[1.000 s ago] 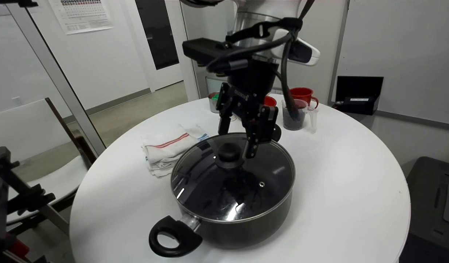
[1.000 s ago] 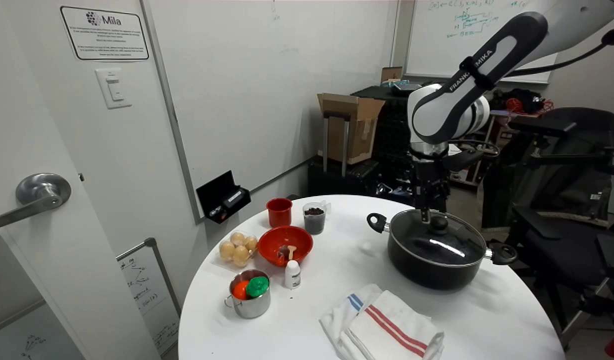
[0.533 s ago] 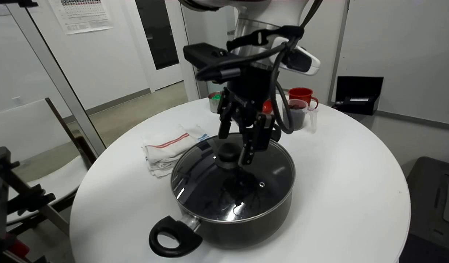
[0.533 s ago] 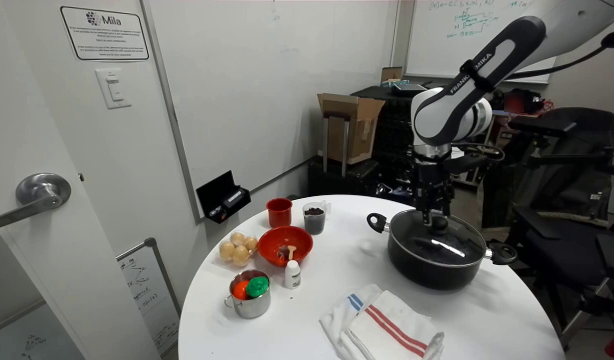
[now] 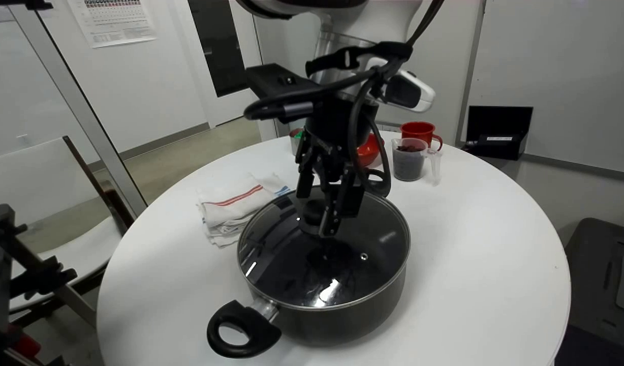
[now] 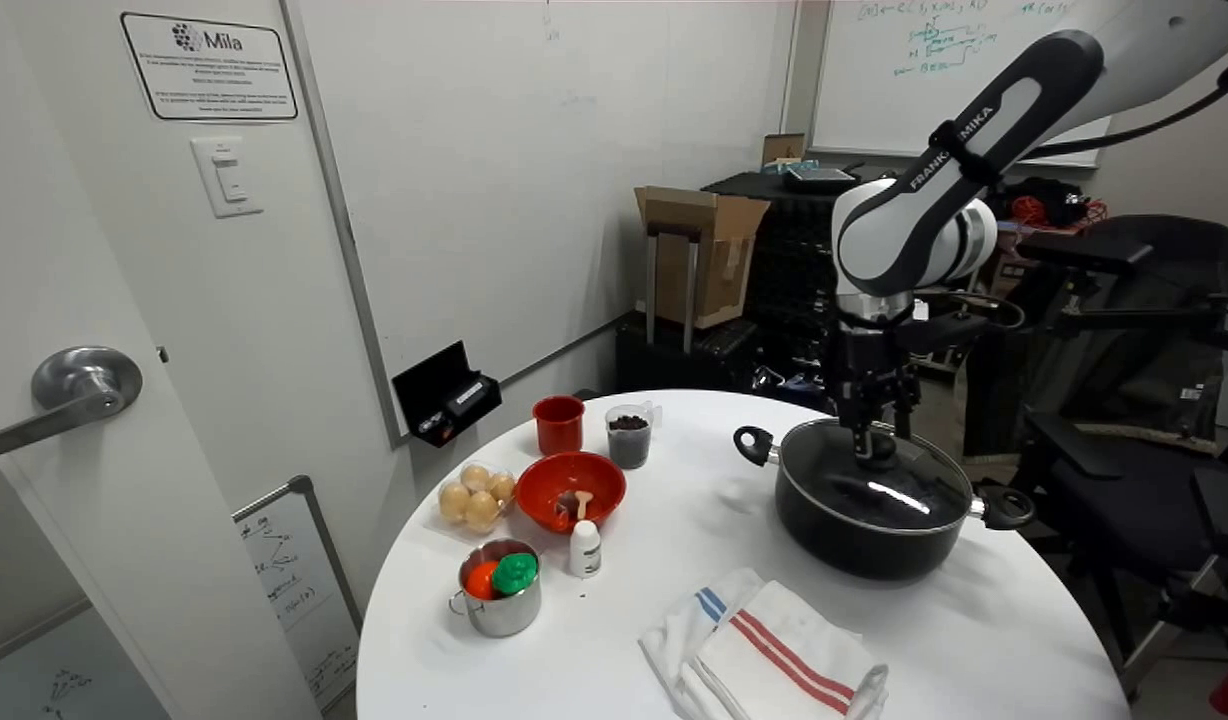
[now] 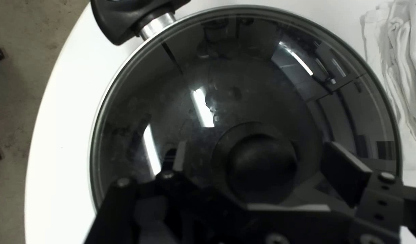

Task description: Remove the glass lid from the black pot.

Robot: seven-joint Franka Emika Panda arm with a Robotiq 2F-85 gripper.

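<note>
Gleaming round glass lid [image 5: 322, 262] atop pot [image 5: 342, 324]

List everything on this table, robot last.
pot: one, black, on table
lid: one, transparent, on pot
cloth: count unclear, white, near pot
bowl: one, red, on table
mug: one, red, near bowl
jug: one, clear, beside mug
balls: four visible, tan, beside bowl
bottle: one, white, near bowl
cup: one, silver, near bottle
pieces: two, orange, green, in cup
utensils: count unclear, brown, in bowl
arm: one, white and black, overhead
gripper: one, black, open over lid

white table [image 5: 485, 244] beneath black pot [image 6: 854, 542], striped cloth [image 6: 769, 650], red bowl [image 6: 566, 471]
</note>
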